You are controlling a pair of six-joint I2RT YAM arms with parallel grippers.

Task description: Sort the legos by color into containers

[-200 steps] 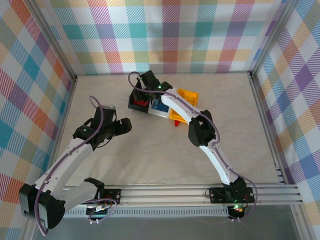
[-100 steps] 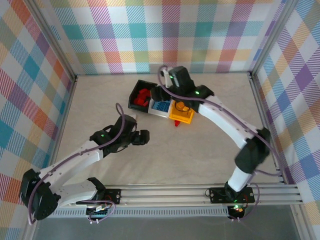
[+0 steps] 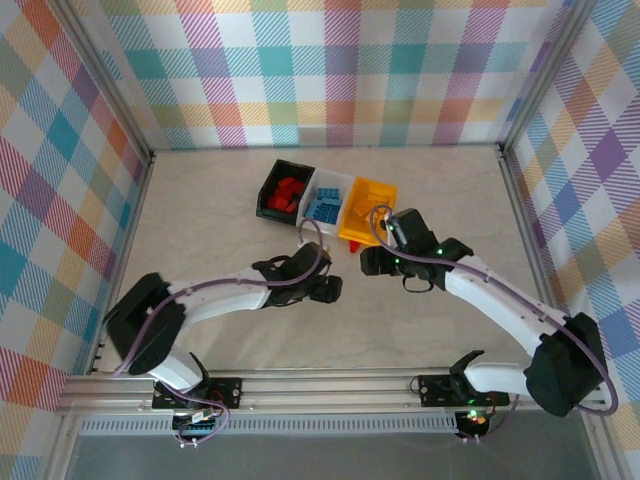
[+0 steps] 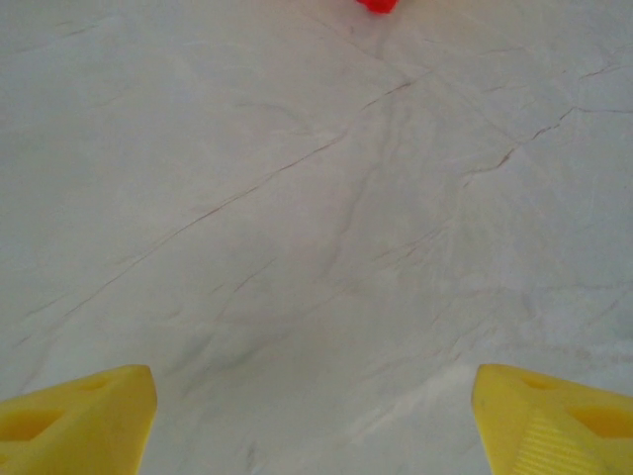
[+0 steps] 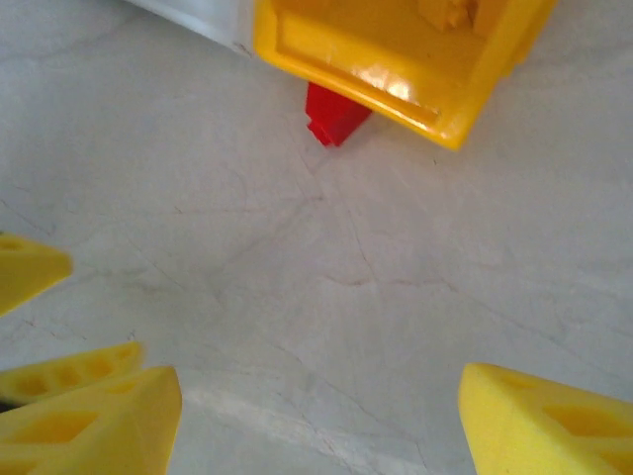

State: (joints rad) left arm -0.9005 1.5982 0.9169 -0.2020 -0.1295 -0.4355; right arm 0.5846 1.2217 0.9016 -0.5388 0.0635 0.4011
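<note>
Three containers stand in a row at the back: a black one (image 3: 270,196) with red legos (image 3: 289,192), a white one (image 3: 331,184) with blue legos (image 3: 322,208), and a yellow one (image 3: 382,190) with orange pieces. One red lego (image 5: 333,113) lies on the table against the yellow container's (image 5: 396,74) near rim; it also peeks in as the red lego (image 4: 377,4) at the top of the left wrist view. My right gripper (image 3: 368,262) (image 5: 316,421) hovers open just in front of it. My left gripper (image 3: 328,290) (image 4: 316,426) is open over bare table beside it.
The marble-look table (image 3: 200,230) is fenced by aluminium rails and plaid walls. The left gripper's yellow fingertips (image 5: 35,269) show at the left edge of the right wrist view, close beside the right gripper.
The right arm pulled back from over the containers to the table in front of the yellow one. The left arm swung right toward the table's middle, ending close to the right gripper.
</note>
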